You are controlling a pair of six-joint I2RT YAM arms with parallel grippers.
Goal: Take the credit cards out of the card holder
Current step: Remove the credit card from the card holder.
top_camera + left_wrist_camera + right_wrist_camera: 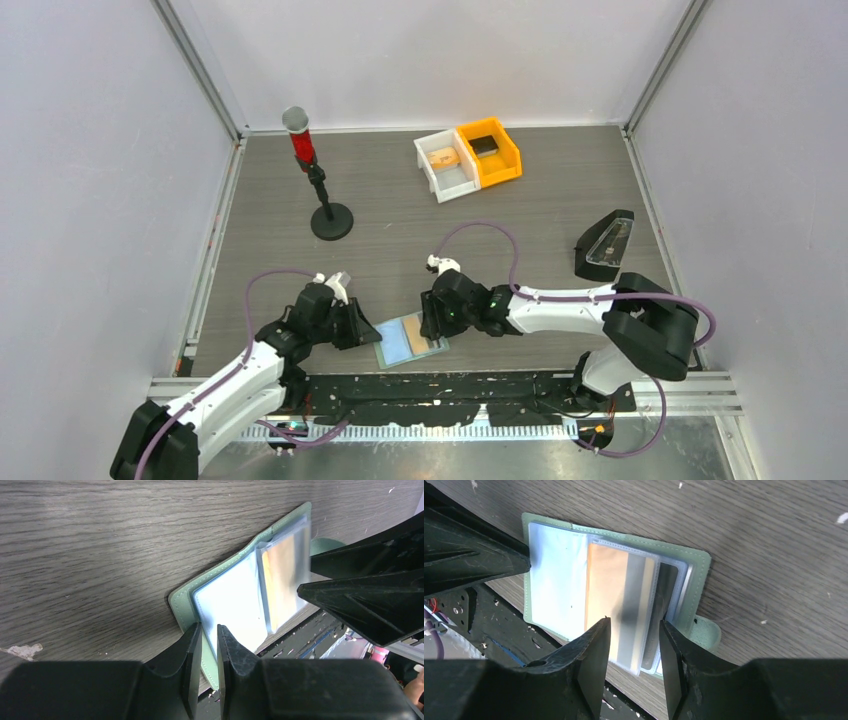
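The pale-green card holder (pixel 410 340) lies open at the table's near edge. In the left wrist view its green cover (pixel 182 605) holds a light blue card (pixel 232 605) and a tan-orange card (pixel 282 580) in clear pockets. My left gripper (pixel 209 626) is shut on the holder's left edge. My right gripper (pixel 634 621) is open, its fingers straddling the right edge of the raised clear pocket with the tan-orange card (pixel 606 585). The light blue card (pixel 556 590) lies flat to its left. The side tab (pixel 706 632) sticks out on the right.
A white bin (pixel 445 165) and an orange bin (pixel 490 152) with a black block stand at the back. A red-topped black stand (pixel 318 190) is at the back left. A black holder (pixel 605 245) sits at the right. A black rail (pixel 450 385) runs along the near edge.
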